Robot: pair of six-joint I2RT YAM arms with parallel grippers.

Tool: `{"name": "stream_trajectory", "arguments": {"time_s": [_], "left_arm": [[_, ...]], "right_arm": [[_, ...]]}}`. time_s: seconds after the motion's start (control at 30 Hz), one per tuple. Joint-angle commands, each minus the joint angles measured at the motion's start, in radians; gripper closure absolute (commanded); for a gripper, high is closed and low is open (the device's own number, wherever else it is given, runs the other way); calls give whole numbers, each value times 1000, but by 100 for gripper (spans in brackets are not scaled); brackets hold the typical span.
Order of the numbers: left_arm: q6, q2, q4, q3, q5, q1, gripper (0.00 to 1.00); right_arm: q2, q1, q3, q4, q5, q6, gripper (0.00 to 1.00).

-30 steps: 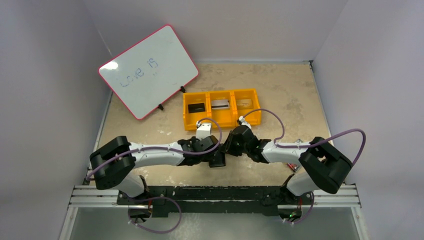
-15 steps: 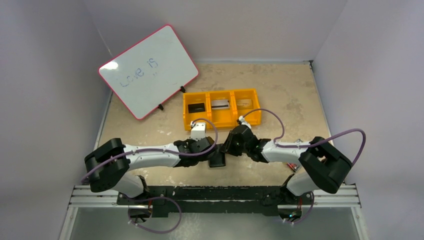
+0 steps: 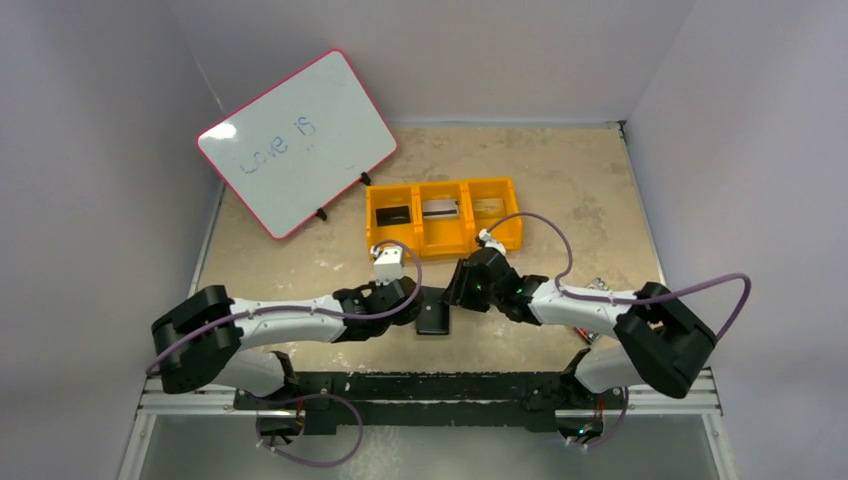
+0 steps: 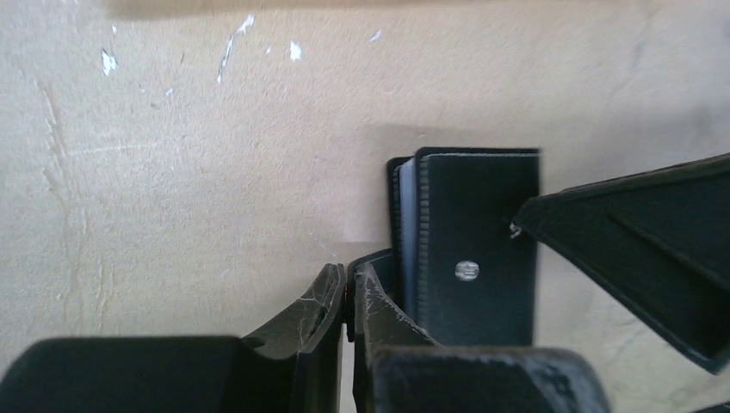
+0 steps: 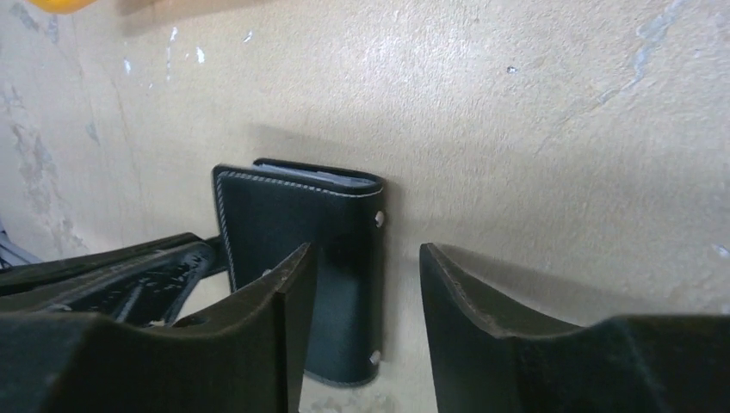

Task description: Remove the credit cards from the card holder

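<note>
At the far left a pink-rimmed whiteboard [image 3: 297,143] is propped at the back of the table [image 3: 560,190]. The left gripper [image 4: 346,291] is seen low over the table with its fingers pressed together. The card holder's thin black strap is pinched between them, and the tips are placed just beside the left edge of the card holder [image 4: 473,249]. The card holder is laid flat on the table, folded shut, with a snap stud shown on its cover and pale sleeve edges along its left side. Behind it an orange tray [image 3: 443,243] is set, with one card in each compartment: a black card [image 3: 392,214] on the left, a silvery card [image 3: 440,209] in the middle, a pale card [image 3: 488,206] on the right. The right gripper [image 5: 366,258] is held with its fingers apart at the holder's right edge, one finger over the cover and the other over bare table.
</note>
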Motion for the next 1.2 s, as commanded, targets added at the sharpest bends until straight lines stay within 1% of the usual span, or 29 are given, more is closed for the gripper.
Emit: {"name": "stream_trajectory", "arguments": {"time_s": [0.0, 0.07, 0.13, 0.2, 0.27, 0.4, 0.53, 0.63, 0.77, 0.83, 0.9, 0.97, 1.03, 1.17], "left_arm": [[-2, -128, 45, -4, -47, -2, 100], [23, -178, 62, -4, -40, -2, 100], [43, -208, 73, 2, -28, -2, 100], [65, -229, 89, 13, -3, -2, 100], [85, -245, 116, 21, 27, -2, 100], [100, -233, 112, 44, 51, -2, 100], [113, -221, 145, 47, 101, -4, 100], [120, -218, 159, 55, 106, -6, 100], [140, -215, 181, 79, 128, -11, 100], [142, -210, 155, 87, 106, -13, 100], [137, -206, 115, 97, 78, -13, 100], [135, -227, 114, 95, 69, -17, 100], [131, -252, 123, 84, 51, -17, 100], [139, -247, 79, 97, 31, -16, 100]], "right_arm": [[-93, -5, 52, -89, 37, -56, 46], [-112, -5, 70, -110, 33, -77, 42], [-116, -5, 93, -119, 16, -104, 41], [-118, -4, 115, -118, 37, -120, 41], [-124, -4, 109, -92, 1, -115, 40], [-145, -5, 90, -86, -31, -66, 36], [-189, -5, 58, -58, -39, -47, 29], [-207, -5, 32, -28, -68, -51, 29], [-141, -5, 41, -69, -71, -64, 33], [-134, -5, 36, -66, -75, -72, 35], [-144, -5, 17, -76, -51, -50, 37], [-162, -5, -5, -87, -21, -22, 38], [-179, -5, -25, -104, 4, -9, 38], [-195, -5, -30, -175, 72, 6, 33]]}}
